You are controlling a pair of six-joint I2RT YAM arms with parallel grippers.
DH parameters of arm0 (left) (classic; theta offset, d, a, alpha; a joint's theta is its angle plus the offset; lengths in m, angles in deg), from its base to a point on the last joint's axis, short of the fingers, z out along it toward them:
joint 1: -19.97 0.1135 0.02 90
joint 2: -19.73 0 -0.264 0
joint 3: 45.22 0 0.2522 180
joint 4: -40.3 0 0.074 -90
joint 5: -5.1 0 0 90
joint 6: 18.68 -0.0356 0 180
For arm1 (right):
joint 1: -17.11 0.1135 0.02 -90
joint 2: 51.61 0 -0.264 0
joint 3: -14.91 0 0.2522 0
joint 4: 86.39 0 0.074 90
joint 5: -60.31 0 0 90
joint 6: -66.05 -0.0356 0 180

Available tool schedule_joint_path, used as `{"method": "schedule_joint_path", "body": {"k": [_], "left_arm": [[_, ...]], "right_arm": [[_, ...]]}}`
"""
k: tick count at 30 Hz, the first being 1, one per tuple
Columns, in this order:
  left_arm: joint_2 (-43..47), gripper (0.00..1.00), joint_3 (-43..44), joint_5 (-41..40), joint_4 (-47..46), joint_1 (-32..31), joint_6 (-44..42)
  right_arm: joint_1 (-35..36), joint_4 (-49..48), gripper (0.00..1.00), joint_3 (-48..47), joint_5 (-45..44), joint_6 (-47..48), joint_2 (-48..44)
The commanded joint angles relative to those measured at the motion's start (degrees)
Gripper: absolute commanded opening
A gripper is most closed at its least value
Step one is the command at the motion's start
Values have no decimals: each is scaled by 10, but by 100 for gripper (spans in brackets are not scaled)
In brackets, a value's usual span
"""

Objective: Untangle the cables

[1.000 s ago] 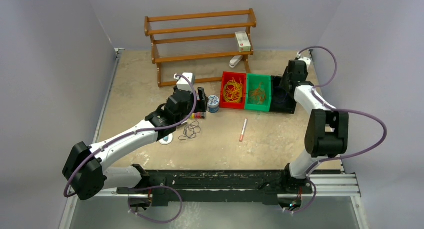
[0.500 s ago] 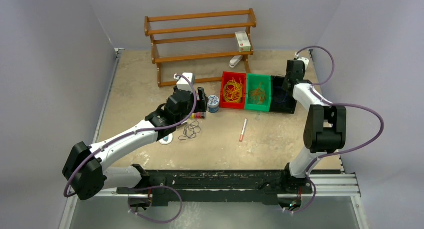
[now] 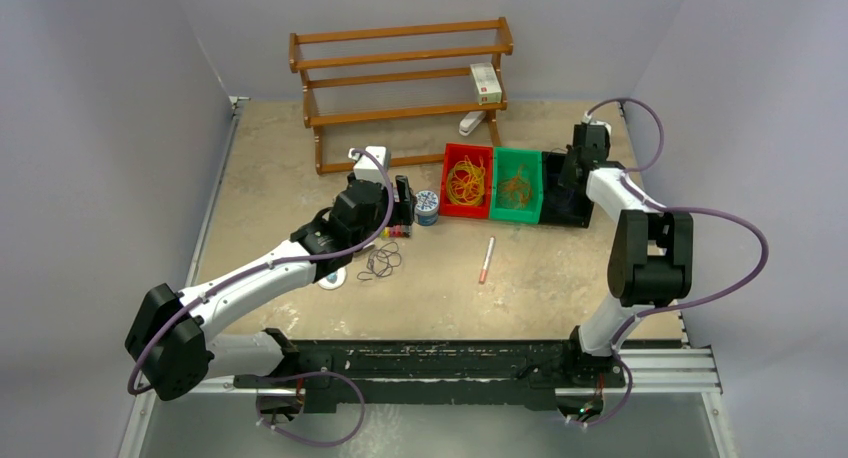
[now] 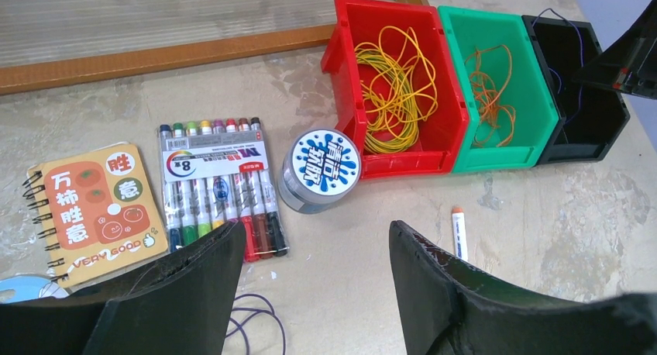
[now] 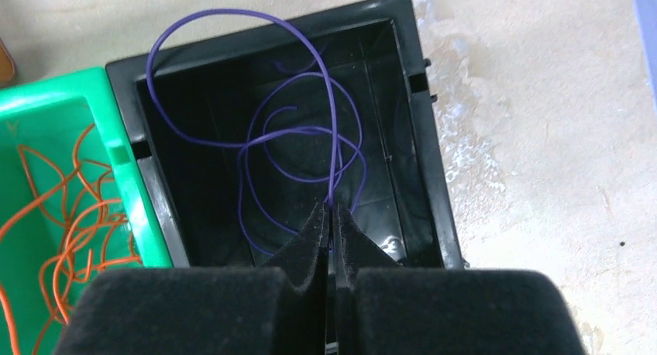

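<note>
- Here the left arm (image 3: 250, 278) reaches diagonally from its base at the near left toward the middle of the table (image 3: 270, 168). Its left gripper (image 3: 403, 200) ends just beside a small round tin (image 3: 427, 206).
- The right arm (image 3: 640, 253) rises from its base with the elbow high. Its forearm runs back to the far right, where the right gripper (image 3: 570, 173) dips over the black bin (image 3: 565, 213).
- The left wrist view shows the left gripper (image 4: 310, 293) spread wide with nothing between its fingers (image 4: 194, 281).
- Only this view makes out the marker pack (image 4: 221, 188), the notebook (image 4: 97, 208) and the printed lid of the tin.
- It also looks into the red bin (image 4: 403, 165) holding yellow cables (image 4: 395, 84) and the green bin (image 4: 503, 157) holding orange cables (image 4: 488, 84).
- The right wrist view alone shows the grip. The right gripper (image 5: 331, 208) is closed tight, its tips pinching a purple cable (image 5: 334, 132) that loops up over the black bin's far rim.
- More purple strands lie curled on that bin's floor.
- The overhead view cannot resolve that pinch. It does show a bunch of dark loops (image 3: 380, 261) lying on the table near the left arm, a pen (image 3: 487, 259) in front of the bins, and a wooden rack (image 3: 400, 78) at the back.
</note>
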Motion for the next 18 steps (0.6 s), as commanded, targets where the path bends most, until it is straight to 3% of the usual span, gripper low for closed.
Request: {"method": "schedule_joint_path", "body": {"k": [1, 18], "left_arm": [[1, 67, 27, 7, -6, 0, 6], [-19, 67, 35, 23, -9, 1, 15]], "right_arm": [[-2, 37, 0, -5, 28, -3, -8], [-2, 80, 0, 15, 28, -12, -29]]}}
